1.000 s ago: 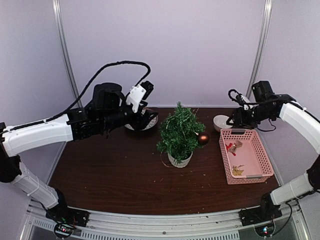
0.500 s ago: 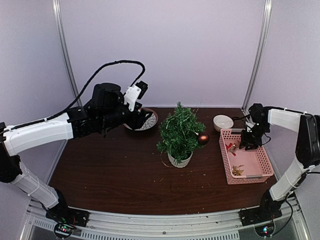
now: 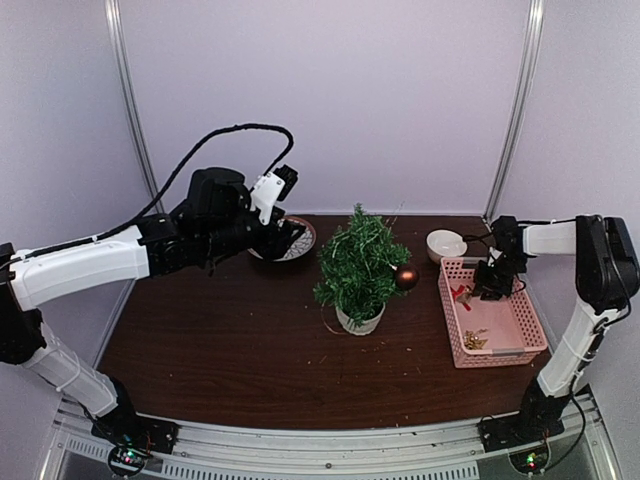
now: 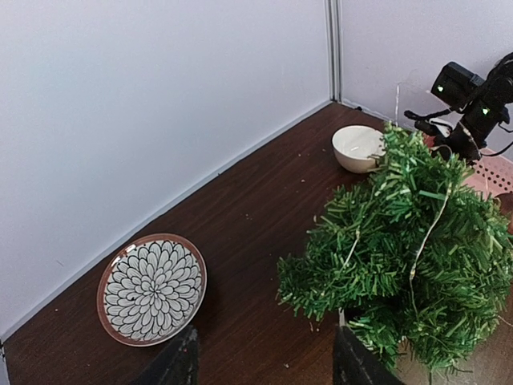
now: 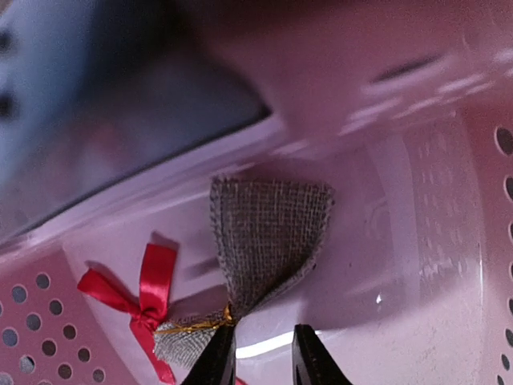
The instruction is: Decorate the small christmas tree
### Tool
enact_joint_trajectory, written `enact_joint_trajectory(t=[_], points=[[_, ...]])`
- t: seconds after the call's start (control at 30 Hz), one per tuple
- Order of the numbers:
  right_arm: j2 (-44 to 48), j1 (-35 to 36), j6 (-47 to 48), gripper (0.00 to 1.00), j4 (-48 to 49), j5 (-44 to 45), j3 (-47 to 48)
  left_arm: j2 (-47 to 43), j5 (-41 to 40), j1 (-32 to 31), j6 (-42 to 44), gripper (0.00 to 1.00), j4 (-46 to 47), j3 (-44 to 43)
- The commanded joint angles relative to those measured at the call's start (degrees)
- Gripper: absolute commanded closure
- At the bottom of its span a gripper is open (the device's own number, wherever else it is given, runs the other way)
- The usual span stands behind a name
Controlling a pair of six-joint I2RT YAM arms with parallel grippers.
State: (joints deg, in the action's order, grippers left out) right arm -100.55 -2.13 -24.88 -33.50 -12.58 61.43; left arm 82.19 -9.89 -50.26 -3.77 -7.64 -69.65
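The small christmas tree (image 3: 358, 265) stands mid-table in its white pot (image 3: 360, 321), with a dark red bauble (image 3: 406, 278) on its right side; it fills the right of the left wrist view (image 4: 409, 249). My right gripper (image 3: 490, 285) is down inside the pink basket (image 3: 497, 354). In the right wrist view its jaws (image 5: 263, 353) stand narrowly open just right of a burlap bow (image 5: 268, 233); the left fingertip touches the bow's gold-tied knot, and a red ribbon bow (image 5: 148, 293) lies beside it. My left gripper (image 3: 285, 236) hovers open over the back left, holding nothing (image 4: 264, 369).
A flower-patterned plate (image 4: 152, 289) lies at the back left under the left gripper. A white bowl (image 3: 446, 244) sits behind the basket. Gold ornaments (image 3: 474, 342) lie in the basket's near half. Walls close the table at the back and sides.
The right arm swung from above the bowl down into the basket, and its jaws narrowed beside the burlap bow. The left arm shifted only slightly.
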Motion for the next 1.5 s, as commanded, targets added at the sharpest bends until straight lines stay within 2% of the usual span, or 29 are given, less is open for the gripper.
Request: enact_joint_trajectory(t=[0.0,0.2,0.4,0.5,0.83,0.87,0.93,1.0,1.27,1.47], points=[[-1.8,-0.7,-2.4,0.73,4.0,1.2,-0.4,0.9,-0.3,0.5,1.3,0.43,0.8,-1.7],[-3.0,-0.9,-3.9,0.75,8.1,-0.9,-1.9,0.4,-0.3,0.5,1.6,0.43,0.2,-1.0],[-1.6,-1.0,-3.9,0.90,9.4,-1.1,-3.2,-0.2,-0.2,0.5,2.2,0.43,-0.2,-0.4],[0.0,-1.0,-3.1,1.00,8.9,-1.3,-3.9,-0.3,-0.2,0.5,2.4,0.43,-0.1,-0.3],[10.9,-1.0,3.8,1.00,5.2,-2.7,-6.0,-0.4,0.3,0.5,2.4,0.43,0.2,0.3],[10.9,-1.0,5.5,0.96,5.2,-2.7,-5.6,-0.3,0.4,0.5,2.4,0.43,0.2,0.2],[9.5,-1.0,8.7,0.81,4.7,-2.1,-4.0,0.0,0.7,0.6,2.3,0.43,0.1,0.1],[7.1,-1.0,11.5,0.76,3.2,-1.7,-1.2,0.2,1.1,0.5,2.4,0.43,0.1,-0.2],[-0.8,-1.0,15.3,0.73,1.4,-1.0,6.4,0.8,1.1,0.6,3.1,0.43,-0.1,-0.9],[-4.0,-0.9,15.3,0.77,-0.8,-0.6,8.0,0.9,1.0,0.7,3.2,0.43,-0.2,-1.2]])
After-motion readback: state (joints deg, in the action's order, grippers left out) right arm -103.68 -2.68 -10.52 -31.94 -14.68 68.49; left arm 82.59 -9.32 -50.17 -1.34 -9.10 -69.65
